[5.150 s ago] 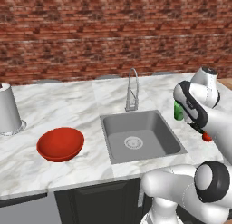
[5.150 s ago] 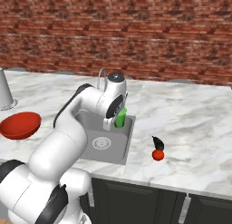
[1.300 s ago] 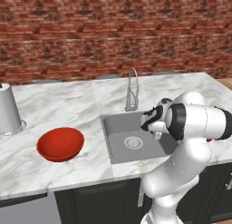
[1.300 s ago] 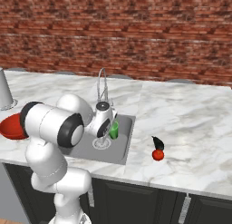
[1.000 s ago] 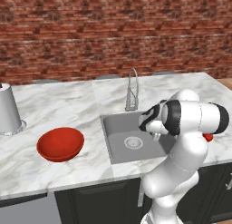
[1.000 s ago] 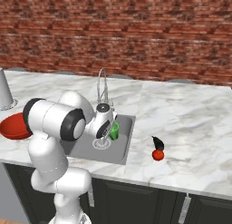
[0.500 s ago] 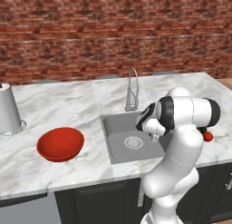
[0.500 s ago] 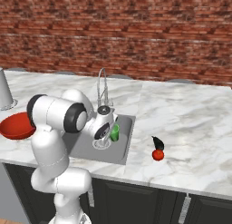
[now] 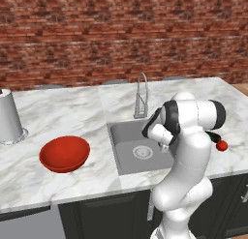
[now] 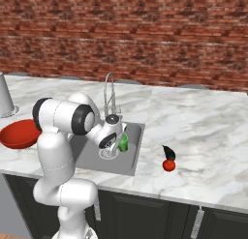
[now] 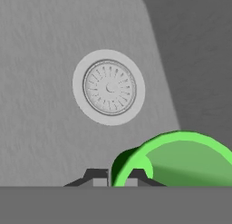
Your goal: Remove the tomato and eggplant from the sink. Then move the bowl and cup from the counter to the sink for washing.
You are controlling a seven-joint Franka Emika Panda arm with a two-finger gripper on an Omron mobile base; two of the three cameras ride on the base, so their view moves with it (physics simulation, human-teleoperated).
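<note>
Green cup clamped in our gripper above the sink — tomato and eggplant already out, bowl remains.

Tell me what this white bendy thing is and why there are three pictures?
It's a robot arm in a pretend kitchen. Two pictures come from cameras behind it, one on each side. The third comes from a camera on its hand, looking down at the sink and its round drain. The gripper, its pincher, is shut on the rim of a green cup, held over the sink. On the counter lie a tomato and an eggplant, side by side. A red bowl waits on the counter.
</note>
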